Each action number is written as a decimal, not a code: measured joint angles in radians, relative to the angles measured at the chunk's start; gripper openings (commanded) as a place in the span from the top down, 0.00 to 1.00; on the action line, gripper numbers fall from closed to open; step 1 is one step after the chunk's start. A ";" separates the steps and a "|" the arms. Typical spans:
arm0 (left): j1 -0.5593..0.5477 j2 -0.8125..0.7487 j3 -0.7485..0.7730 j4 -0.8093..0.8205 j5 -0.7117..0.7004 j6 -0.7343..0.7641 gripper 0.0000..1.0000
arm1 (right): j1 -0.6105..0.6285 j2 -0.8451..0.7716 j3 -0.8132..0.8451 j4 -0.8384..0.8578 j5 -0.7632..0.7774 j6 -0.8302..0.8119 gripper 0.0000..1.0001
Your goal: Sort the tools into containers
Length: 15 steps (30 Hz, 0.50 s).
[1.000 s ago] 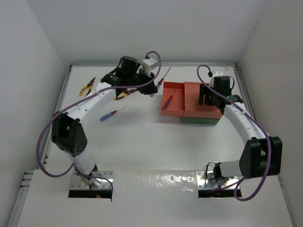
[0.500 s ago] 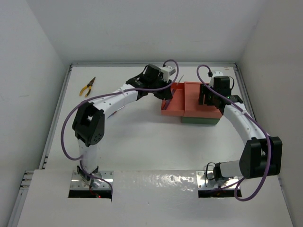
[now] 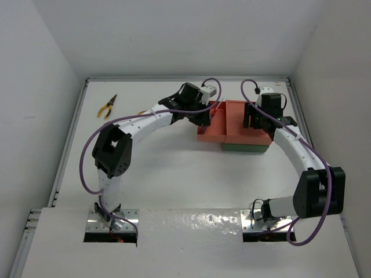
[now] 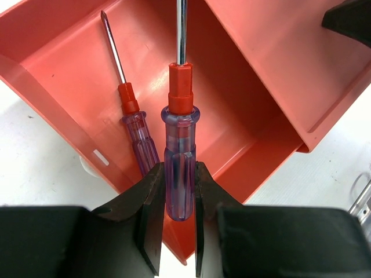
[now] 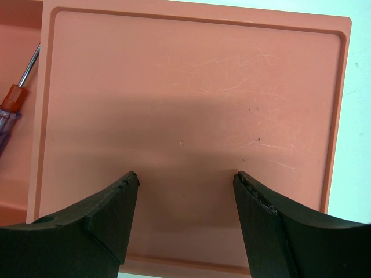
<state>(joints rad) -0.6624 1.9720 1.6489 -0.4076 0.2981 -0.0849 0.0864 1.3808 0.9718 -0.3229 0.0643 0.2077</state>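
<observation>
The left gripper [image 4: 177,194] is closed on the held screwdriver [image 4: 179,156], its two dark fingers [image 4: 152,202] pinching the lower part of the handle from either side. The tool's long axis runs straight forward from the gripper, with the butt end back between the fingers and the thin metal shaft pointing away over the salmon-red tray [image 4: 64,75]. Its handle is translucent blue-violet and fluted, topped by a red collar from which the bright shaft emerges. Just ahead and to the left of this gripper, the second screwdriver [image 4: 135,124] lies on the floor of the tray. It has the same colouring, and its shaft angles forward and slightly left towards the tray's far corner. A small pale mark [image 4: 100,155] on the tray's near wall, left of the fingers, is too small to read. The right gripper [image 5: 184,179] has its jaws spread apart with nothing between them, directly above a flat salmon panel [image 5: 191,87] with a raised border. Whether the fingertips touch it cannot be told. In the top view the dark green tray [image 3: 243,147] shows beneath that panel, and a pair of pliers [image 3: 106,107] with yellow-orange handles lies well to the left of the left gripper.
</observation>
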 measured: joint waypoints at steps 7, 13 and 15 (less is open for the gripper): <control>-0.008 0.000 0.000 -0.019 -0.006 0.005 0.91 | 0.000 0.000 0.000 0.001 0.000 0.000 0.33; -0.020 0.000 -0.001 -0.023 0.003 0.013 0.49 | 0.000 0.000 0.000 0.001 0.000 0.000 0.33; -0.024 0.000 0.001 -0.023 0.006 0.013 0.48 | 0.000 0.000 0.000 0.001 0.000 0.000 0.33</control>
<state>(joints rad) -0.6861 1.9720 1.6497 -0.4305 0.3042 -0.0715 0.0864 1.3808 0.9718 -0.3222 0.0643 0.2081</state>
